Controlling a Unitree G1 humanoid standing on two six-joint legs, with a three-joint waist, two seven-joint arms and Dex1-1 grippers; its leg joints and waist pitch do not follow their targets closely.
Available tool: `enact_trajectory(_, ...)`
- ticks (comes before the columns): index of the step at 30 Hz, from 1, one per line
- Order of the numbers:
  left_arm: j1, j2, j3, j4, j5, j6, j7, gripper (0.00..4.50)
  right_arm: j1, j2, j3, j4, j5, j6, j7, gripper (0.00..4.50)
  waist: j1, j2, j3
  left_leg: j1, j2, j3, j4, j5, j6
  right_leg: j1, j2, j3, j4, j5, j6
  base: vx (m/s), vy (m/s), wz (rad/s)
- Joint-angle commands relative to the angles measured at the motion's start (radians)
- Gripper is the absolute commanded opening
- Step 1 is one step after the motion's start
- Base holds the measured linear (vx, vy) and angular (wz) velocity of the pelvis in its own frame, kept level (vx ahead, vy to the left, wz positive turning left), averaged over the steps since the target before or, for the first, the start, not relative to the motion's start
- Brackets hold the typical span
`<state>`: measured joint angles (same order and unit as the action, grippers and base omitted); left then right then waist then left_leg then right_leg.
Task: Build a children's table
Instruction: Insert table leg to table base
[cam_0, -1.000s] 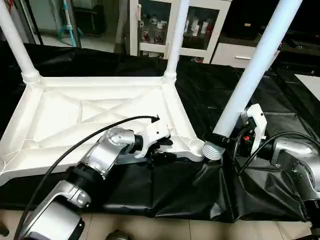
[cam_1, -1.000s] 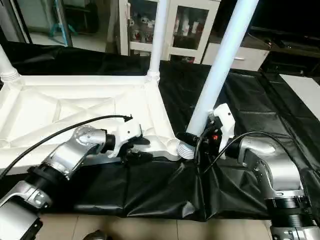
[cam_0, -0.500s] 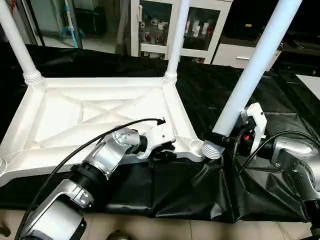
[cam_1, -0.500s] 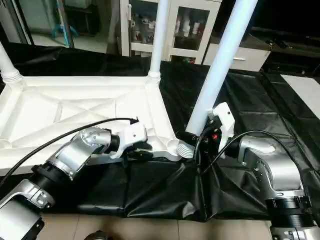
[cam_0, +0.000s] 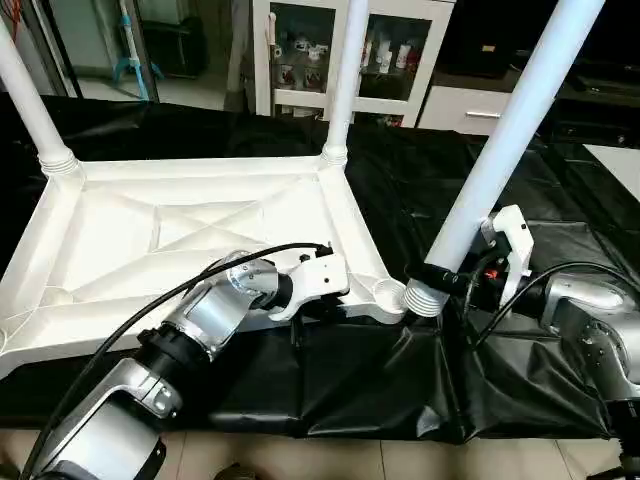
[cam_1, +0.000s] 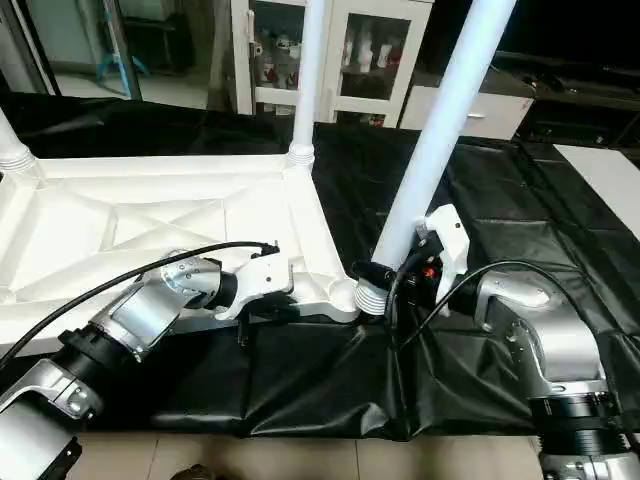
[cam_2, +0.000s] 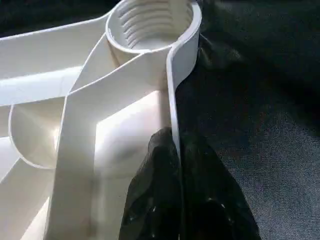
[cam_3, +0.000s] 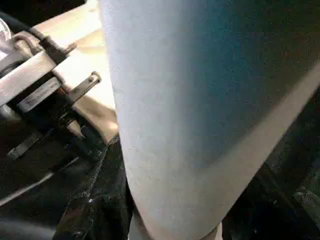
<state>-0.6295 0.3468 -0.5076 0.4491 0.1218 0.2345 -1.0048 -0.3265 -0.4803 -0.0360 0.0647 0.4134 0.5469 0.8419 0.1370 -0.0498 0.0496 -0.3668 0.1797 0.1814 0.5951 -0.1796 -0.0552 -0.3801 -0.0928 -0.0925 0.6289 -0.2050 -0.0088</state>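
The children's table top (cam_0: 190, 225) lies upside down on the black-draped worktable, ribs up. Two white legs (cam_0: 345, 80) (cam_0: 28, 95) stand in its far corner sockets. My left gripper (cam_0: 312, 303) is shut on the thin near rim (cam_2: 172, 95), just short of the empty near right socket (cam_0: 386, 291); both black fingers (cam_2: 155, 175) pinch that wall. My right gripper (cam_0: 443, 279) is shut on a third leg (cam_0: 505, 140), which leans to the right. That leg's ribbed end (cam_0: 426, 300) hangs just beside the near right socket.
The black cloth (cam_0: 340, 380) bunches in folds at the worktable's front edge, with floor below. A white glass-door cabinet (cam_0: 395, 45) stands behind. A flat white board (cam_0: 622, 165) lies at the far right. A black cable (cam_0: 150, 305) loops over my left forearm.
My left gripper has moved in toward the near rim and shut on it. The right arm and its leg have held still.
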Motion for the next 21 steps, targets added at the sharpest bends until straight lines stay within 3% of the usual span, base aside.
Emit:
enact_trajectory(1,0.09,0.066,0.017,0.025,0.027,0.059,0.044,0.0,-0.015,0.04,-0.053,0.04,-0.032,-0.048,-0.116,1.88,-0.001,0.005,-0.056,0.013,0.062,-0.031,-0.085,-0.263,-0.036,0.037,-0.086,0.058,-0.089,-0.233,-0.173,0.0,0.0,0.0)
enact_trajectory(6,0.155,0.089,0.077,-0.044,0.007,0.143,0.098,0.0,-0.017,0.078,-0.064,0.054,-0.038,-0.058,-0.175,1.88,-0.029,0.001,-0.053,0.001,0.058,-0.034,-0.09,-0.272,-0.034,0.042,-0.086,0.055,-0.096,-0.343,-0.136,0.0,0.0,0.0)
enact_trajectory(9,0.213,0.121,0.097,-0.172,-0.01,0.167,0.075,0.0,-0.032,0.114,-0.05,0.087,-0.022,-0.052,-0.169,1.88,-0.045,-0.011,-0.049,-0.008,0.053,-0.039,-0.093,-0.28,-0.025,0.044,-0.087,0.05,-0.106,-0.446,-0.099,-0.002,-0.002,-0.07)
enact_trajectory(10,0.222,0.126,0.096,-0.196,-0.011,0.164,0.064,0.0,-0.035,0.118,-0.038,0.095,-0.02,-0.051,-0.157,1.88,-0.047,-0.008,-0.047,-0.006,0.052,-0.039,-0.092,-0.283,-0.023,0.04,-0.087,0.051,-0.109,-0.466,-0.092,-0.007,-0.012,-0.18)
enact_trajectory(11,0.224,0.123,0.093,-0.213,-0.015,0.17,0.054,0.0,-0.04,0.122,-0.02,0.1,-0.007,-0.043,-0.119,1.88,-0.05,-0.015,-0.049,-0.003,0.052,-0.039,-0.09,-0.283,-0.02,0.037,-0.086,0.051,-0.113,-0.479,-0.086,-0.007,-0.012,-0.18)
enact_trajectory(12,0.228,0.121,0.092,-0.229,-0.019,0.178,0.049,0.0,-0.043,0.127,-0.008,0.104,0.002,-0.04,-0.095,1.88,-0.05,-0.011,-0.049,-0.002,0.053,-0.04,-0.09,-0.284,-0.018,0.037,-0.086,0.05,-0.111,-0.476,-0.089,0.0,0.0,0.0)
enact_trajectory(13,0.225,0.119,0.081,-0.236,-0.02,0.173,0.036,0.0,-0.051,0.131,0.006,0.113,0.012,-0.041,-0.063,1.88,-0.05,-0.013,-0.047,0.007,0.054,-0.037,-0.09,-0.287,-0.009,0.029,-0.082,0.052,-0.115,-0.455,-0.097,0.0,0.0,0.0)
enact_trajectory(15,0.219,0.112,0.068,-0.253,-0.024,0.177,0.018,0.0,-0.07,0.136,0.027,0.135,0.018,-0.048,-0.016,1.88,-0.048,-0.008,-0.051,0.011,0.057,-0.034,-0.09,-0.262,0.0,0.029,-0.081,0.055,-0.109,-0.393,-0.122,0.0,0.0,0.0)
enact_trajectory(19,0.204,0.101,0.048,-0.268,-0.025,0.178,-0.001,0.0,-0.123,0.143,0.037,0.195,0.007,-0.082,0.024,1.88,-0.04,-0.008,-0.059,0.015,0.057,-0.025,-0.083,-0.136,0.022,0.034,-0.073,0.056,-0.078,-0.134,-0.205,0.0,0.0,0.0)
enact_trajectory(21,0.195,0.102,0.031,-0.27,-0.022,0.175,-0.021,0.0,-0.162,0.142,0.032,0.232,0.009,-0.084,0.045,1.88,-0.037,-0.007,-0.062,0.017,0.055,-0.022,-0.079,-0.089,0.035,0.037,-0.071,0.056,-0.071,-0.058,-0.222,0.0,0.0,0.0)
